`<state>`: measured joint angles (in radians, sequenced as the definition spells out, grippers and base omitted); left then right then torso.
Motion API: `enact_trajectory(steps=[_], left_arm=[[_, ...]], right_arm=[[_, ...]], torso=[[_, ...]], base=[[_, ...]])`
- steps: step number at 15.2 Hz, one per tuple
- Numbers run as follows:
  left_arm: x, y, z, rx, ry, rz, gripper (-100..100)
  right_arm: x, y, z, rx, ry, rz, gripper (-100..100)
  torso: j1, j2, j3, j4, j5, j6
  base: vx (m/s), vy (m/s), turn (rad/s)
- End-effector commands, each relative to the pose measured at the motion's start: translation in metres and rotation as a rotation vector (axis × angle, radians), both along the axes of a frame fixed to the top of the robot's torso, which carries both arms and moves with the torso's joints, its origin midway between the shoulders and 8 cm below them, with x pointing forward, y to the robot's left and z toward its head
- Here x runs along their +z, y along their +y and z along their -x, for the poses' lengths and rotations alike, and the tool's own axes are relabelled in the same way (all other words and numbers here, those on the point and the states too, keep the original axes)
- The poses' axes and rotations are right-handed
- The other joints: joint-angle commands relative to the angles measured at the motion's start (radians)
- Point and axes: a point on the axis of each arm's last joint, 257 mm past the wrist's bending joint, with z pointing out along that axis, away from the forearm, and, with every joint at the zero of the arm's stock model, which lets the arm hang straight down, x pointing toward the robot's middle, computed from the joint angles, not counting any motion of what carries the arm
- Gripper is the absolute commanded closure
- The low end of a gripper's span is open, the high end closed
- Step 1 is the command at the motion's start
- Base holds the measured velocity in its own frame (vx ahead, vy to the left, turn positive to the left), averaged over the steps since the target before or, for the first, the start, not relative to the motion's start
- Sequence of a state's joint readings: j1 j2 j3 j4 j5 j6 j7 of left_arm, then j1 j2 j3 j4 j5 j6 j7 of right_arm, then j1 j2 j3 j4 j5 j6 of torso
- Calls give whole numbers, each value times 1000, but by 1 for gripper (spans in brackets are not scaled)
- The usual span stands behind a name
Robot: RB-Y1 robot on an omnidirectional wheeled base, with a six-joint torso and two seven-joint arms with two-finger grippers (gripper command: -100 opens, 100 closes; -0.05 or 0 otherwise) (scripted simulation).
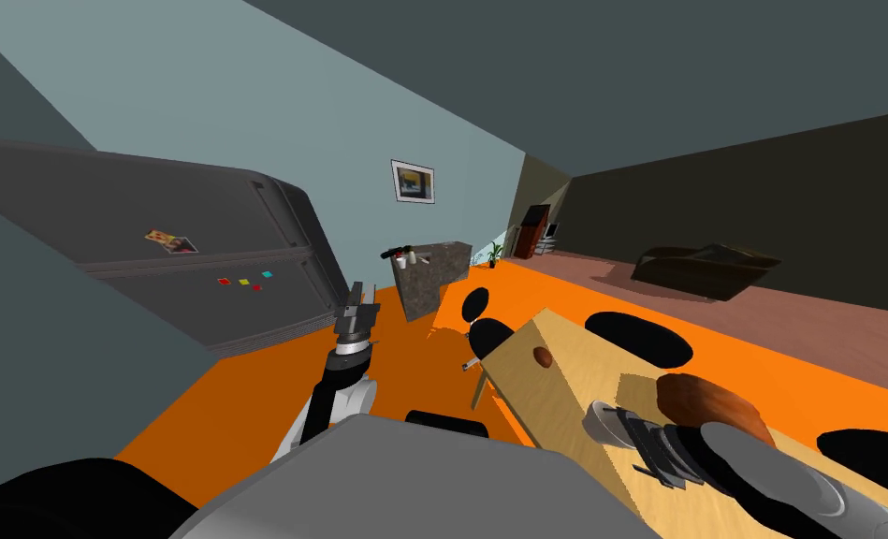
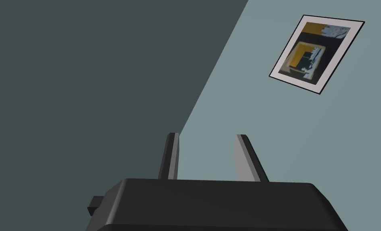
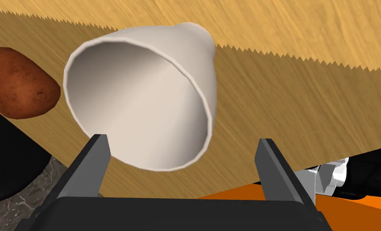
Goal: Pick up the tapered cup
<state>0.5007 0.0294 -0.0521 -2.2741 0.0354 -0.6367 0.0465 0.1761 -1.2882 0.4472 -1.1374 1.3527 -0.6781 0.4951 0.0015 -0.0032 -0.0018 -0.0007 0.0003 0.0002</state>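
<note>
Now the right pincer (image 3: 182,140) gapes open, the white tapered cup (image 3: 145,100) just beyond its blades, rim nearer one blade, on the table (image 3: 290,96). Left pincer (image 2: 207,136) open too.

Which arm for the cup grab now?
Right. Its open gripper sits close to the cup on the table, facing its mouth. The left gripper hangs over the orange floor, well off the table.
</note>
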Motion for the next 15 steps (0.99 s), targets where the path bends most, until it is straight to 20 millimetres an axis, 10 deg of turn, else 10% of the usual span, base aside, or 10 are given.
enact_trajectory(steps=[1,5,10,11,15], left_arm=[[0,0,0,0,0,0,0],[0,0,0,0,0,0,0],[0,0,0,0,0,0,0],[0,0,0,0,0,0,0],[0,0,0,0,0,0,0]], right_arm=[[-4,-11,10,16,29,32,-100],[-12,-36,46,52,120,99,-100],[-25,-25,43,31,92,77,-100],[-26,-25,43,30,90,78,100],[-26,-25,44,29,92,77,100]], torso=[[0,0,0,0,0,0],[0,0,0,0,0,0],[-4,1,1,0,-1,0],[-4,2,1,0,-1,0],[-1,2,2,1,0,-1]], base=[[38,15,37],[36,23,63],[22,-21,53],[5,-11,3],[0,-2,-3]])
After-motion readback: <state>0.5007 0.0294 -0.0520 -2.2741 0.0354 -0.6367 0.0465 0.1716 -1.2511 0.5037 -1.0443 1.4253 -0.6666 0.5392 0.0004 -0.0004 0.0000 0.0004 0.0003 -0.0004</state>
